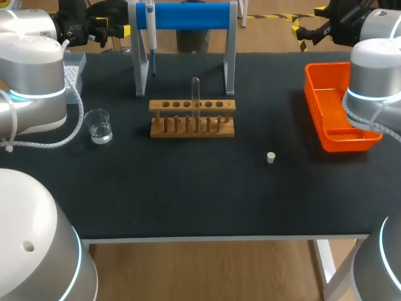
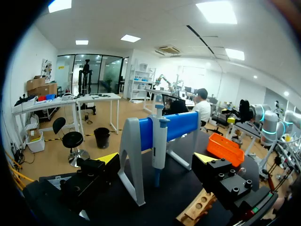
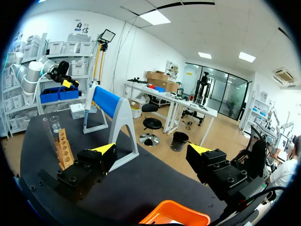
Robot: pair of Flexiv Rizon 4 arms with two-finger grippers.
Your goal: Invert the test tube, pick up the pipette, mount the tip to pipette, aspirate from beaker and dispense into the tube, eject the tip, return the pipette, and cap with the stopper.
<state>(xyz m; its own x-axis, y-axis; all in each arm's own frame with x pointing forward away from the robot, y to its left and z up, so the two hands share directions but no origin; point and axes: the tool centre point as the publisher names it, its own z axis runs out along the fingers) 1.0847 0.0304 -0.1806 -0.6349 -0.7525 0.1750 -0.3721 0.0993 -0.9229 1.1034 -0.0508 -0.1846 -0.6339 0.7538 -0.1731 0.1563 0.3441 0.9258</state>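
1. Wooden rack (image 1: 192,118) at mid-table; the test tube (image 1: 195,94) stands upright in it, rounded end up.
2. Pipette (image 1: 150,28) hangs on the blue stand (image 1: 188,15) just behind the rack.
3. Beaker (image 1: 99,126) sits left of the rack. White stopper (image 1: 270,157) lies right of the rack, toward the table's front edge, and shows in the head view only. Orange tray (image 1: 332,119) is well to the rack's right.
4. Left gripper (image 2: 156,160): fingers spread, holding nothing, behind the rack, with the pipette straight ahead.
5. Right gripper (image 3: 151,149): fingers spread, holding nothing, well apart from the rack, above the tray.

Rack (image 1: 192,119) centre (tube (image 1: 195,94) in it), beaker (image 1: 99,126) left, stopper (image 1: 270,157) right, stand (image 1: 188,15) behind.
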